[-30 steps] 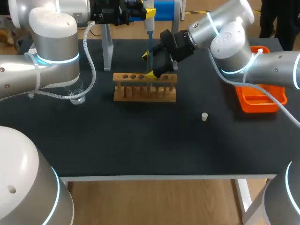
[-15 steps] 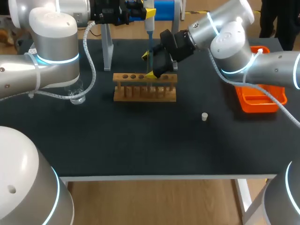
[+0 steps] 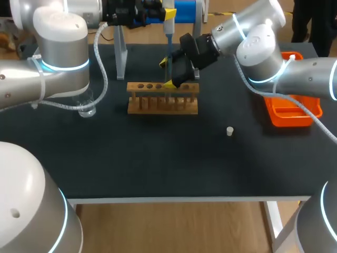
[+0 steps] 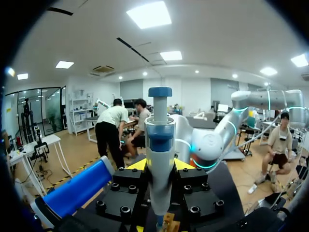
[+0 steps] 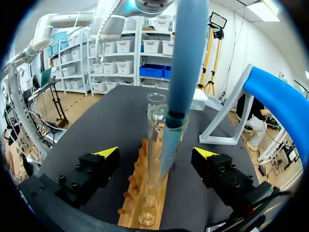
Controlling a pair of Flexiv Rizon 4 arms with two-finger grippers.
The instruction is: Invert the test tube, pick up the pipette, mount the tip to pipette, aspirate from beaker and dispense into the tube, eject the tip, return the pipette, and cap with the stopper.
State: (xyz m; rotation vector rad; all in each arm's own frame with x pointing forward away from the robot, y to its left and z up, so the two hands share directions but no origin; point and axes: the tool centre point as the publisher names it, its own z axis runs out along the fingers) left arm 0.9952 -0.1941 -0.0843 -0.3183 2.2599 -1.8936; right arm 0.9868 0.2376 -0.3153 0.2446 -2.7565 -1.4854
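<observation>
Dark matt worktop [image 3: 158, 163] carries everything. Nearest to the front edge lies the small white stopper [image 3: 229, 131], alone and well apart from both arms. Behind it stands the low wooden test tube rack [image 3: 163, 103], and the clear glass beaker [image 3: 87, 108] is off to its left side, under the left arm.

In the rack the clear glass test tube [image 5: 155, 140] stands upright, mouth upward. The right pincer [image 5: 156, 153] is at the tube's level, released. Its yellow fingertips [image 5: 107, 152] are wide apart, one on each side of the tube, and neither touches the glass.

The relation that matters is vertical. The white and blue pipette [image 4: 160, 159] hangs straight above the tube with its long axis upright, in line with the tube's own axis. Its translucent bluish tip [image 5: 170, 145] goes down into the tube's mouth. Whether it touches the inner wall I cannot tell.

Farthest back, the left pincer [image 4: 160, 165] is clenched on the pipette's body from two sides, above the rack. I judge this as the dispensing step. The next move should lift the pipette straight up along this axis, otherwise the tip may tilt the unheld tube.
</observation>
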